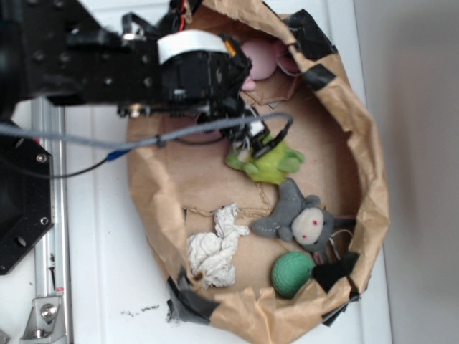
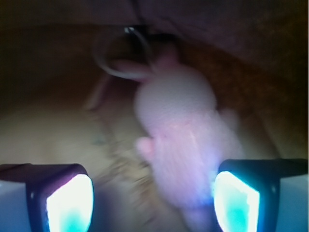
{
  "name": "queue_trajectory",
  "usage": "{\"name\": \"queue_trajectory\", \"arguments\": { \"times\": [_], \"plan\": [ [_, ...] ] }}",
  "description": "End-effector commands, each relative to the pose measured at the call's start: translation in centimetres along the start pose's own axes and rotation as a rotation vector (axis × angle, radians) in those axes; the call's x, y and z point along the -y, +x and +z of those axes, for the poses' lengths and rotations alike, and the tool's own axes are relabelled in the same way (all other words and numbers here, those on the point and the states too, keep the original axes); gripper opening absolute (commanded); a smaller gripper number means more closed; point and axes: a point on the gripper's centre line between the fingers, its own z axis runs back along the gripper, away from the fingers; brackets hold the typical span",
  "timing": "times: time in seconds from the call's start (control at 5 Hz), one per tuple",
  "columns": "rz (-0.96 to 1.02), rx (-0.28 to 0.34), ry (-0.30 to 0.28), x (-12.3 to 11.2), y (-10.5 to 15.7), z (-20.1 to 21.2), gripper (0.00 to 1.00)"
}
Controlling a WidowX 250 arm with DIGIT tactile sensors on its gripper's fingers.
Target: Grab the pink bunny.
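Note:
The pink bunny (image 2: pixel 176 121) fills the middle of the wrist view, lying on brown paper with its thin whitish loop (image 2: pixel 113 63) beyond it. Its lower end reaches between my fingers, close to the right pad (image 2: pixel 236 203) and well away from the left pad (image 2: pixel 70 203). My gripper (image 2: pixel 154 193) is open and holds nothing. In the exterior view the bunny (image 1: pixel 262 57) shows as a pale pink plush at the far side of the paper bag, partly hidden behind my arm. My gripper (image 1: pixel 254 140) hangs inside the bag, toward its far side.
The brown paper bag (image 1: pixel 362 143) has tall crumpled walls with black tape. Inside lie a green-and-yellow plush frog (image 1: pixel 269 161), a grey plush with a whitish face (image 1: pixel 305 222), a green ball (image 1: pixel 292 274) and crumpled white paper (image 1: pixel 215 247). A grey cable (image 1: pixel 86 143) crosses the left.

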Motion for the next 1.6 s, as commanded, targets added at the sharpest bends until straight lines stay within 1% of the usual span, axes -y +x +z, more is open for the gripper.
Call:
{"name": "queue_trajectory", "arguments": {
  "times": [0.0, 0.2, 0.4, 0.6, 0.8, 1.0, 1.2, 1.4],
  "plan": [
    [-0.047, 0.036, -0.045, -0.7, 3.7, -1.6, 1.00],
    [-0.169, 0.034, -0.102, 1.3, 4.4, -2.4, 1.00],
    [-0.243, 0.025, -0.117, 2.0, 4.5, -1.5, 0.00],
    [-0.311, 0.003, -0.157, 4.5, 5.5, 0.2, 0.00],
    [-0.449, -0.008, -0.244, 5.9, 5.1, 5.0, 0.00],
    [-0.528, -0.092, -0.374, 6.9, 4.5, 9.9, 0.00],
    [-0.414, -0.232, -0.360, 6.4, 3.9, 11.8, 0.00],
    [-0.284, -0.226, -0.288, 6.2, 2.7, 12.6, 0.00]
  ]
}}
